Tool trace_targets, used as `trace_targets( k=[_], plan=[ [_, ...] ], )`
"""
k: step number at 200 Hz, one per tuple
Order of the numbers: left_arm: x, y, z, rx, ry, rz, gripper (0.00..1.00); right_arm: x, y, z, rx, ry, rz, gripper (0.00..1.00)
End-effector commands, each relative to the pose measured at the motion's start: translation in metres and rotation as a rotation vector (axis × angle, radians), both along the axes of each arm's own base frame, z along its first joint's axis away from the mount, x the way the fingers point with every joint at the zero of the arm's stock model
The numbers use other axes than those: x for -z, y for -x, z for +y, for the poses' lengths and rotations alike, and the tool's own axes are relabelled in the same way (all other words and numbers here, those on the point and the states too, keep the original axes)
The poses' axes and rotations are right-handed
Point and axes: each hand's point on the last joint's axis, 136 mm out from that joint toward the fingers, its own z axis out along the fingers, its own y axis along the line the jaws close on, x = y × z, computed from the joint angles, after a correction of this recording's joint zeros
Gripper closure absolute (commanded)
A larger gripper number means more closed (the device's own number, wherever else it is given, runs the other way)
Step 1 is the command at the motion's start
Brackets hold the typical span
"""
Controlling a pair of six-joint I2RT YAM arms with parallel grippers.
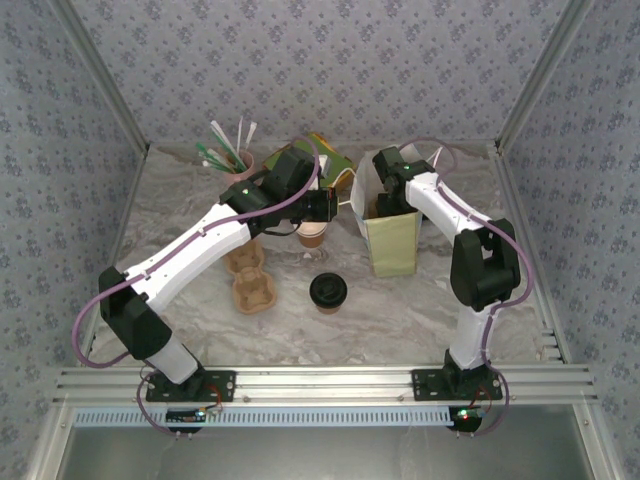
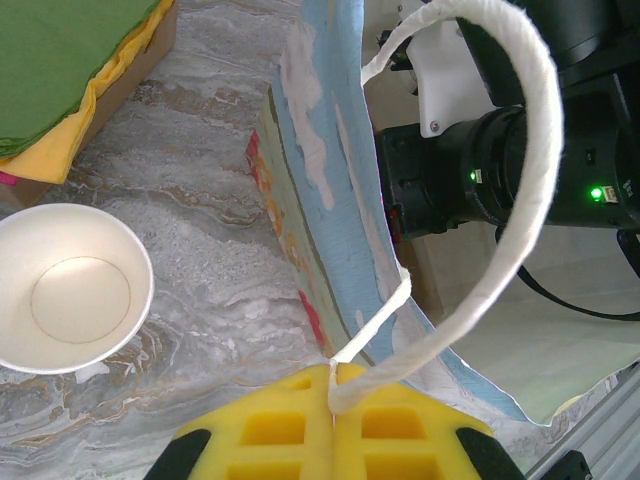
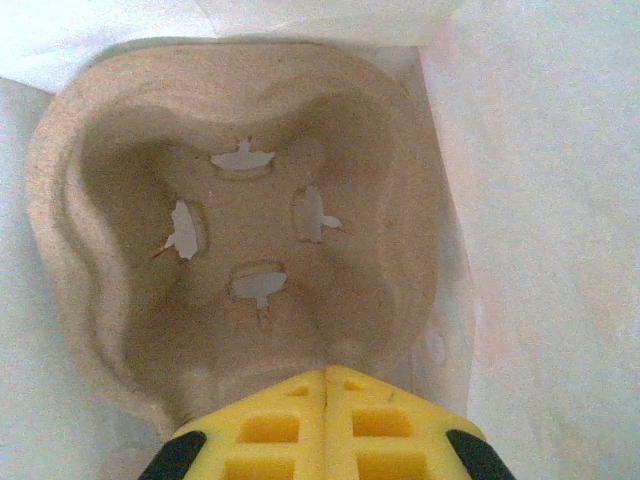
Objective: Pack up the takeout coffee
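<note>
Left hand (image 2: 330,372) pinches the handle (image 2: 543,140) of the paper bag (image 2: 330,180)

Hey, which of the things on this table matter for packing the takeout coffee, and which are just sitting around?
For the job: lidded coffee cup, paper bag, probably the cup carrier inside it.
Lying about: lidless paper cup, second cup carrier, cup of straws, stack of napkins.

Rough matte pulp cardboard on the cup carrier (image 3: 250,220). Twisted paper cord for the bag handle (image 2: 540,150), black plastic coffee lid (image 1: 328,289).
</note>
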Motion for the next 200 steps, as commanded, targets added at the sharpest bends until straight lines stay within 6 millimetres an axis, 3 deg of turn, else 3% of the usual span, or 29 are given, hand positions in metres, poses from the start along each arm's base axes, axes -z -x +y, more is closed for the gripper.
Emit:
trace_targets(
  k=[1, 200],
  plan=[
    [0.0017, 0.0008, -0.0019, -0.001, -0.007, 0.005, 1.00, -0.0141, 0.0051, -0.0017, 0.015, 0.003, -0.015, 1.00],
    [0.0030, 0.0006, -0.0026, -0.002, -0.006, 0.009, 1.00, -0.0227, 0.0064, -0.0004, 0.018, -0.006, -0.037, 1.00]
  ],
)
